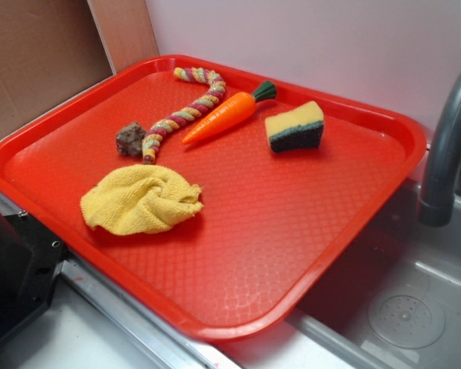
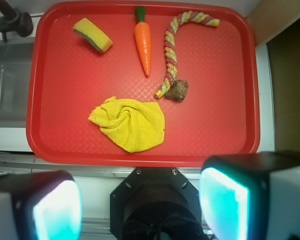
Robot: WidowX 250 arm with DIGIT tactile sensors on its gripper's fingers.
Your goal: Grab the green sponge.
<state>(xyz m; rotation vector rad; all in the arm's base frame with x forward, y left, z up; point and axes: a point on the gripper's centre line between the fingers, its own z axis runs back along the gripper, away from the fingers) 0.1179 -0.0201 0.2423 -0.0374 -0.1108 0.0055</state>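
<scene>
Green sponge (image 2: 92, 35) lies well beyond open hand (image 2: 140, 207).

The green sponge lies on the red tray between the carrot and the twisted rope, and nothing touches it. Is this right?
Not quite. In the wrist view the green sponge lies on the red tray untouched, but the carrot is the middle one, between it and the twisted rope.

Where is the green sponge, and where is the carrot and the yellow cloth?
green sponge (image 1: 294, 127): exterior view, on its yellow foam top.
carrot (image 1: 219, 119): exterior view, on the middle of its orange body.
yellow cloth (image 2: 131, 124): wrist view, on the crumpled middle.
</scene>
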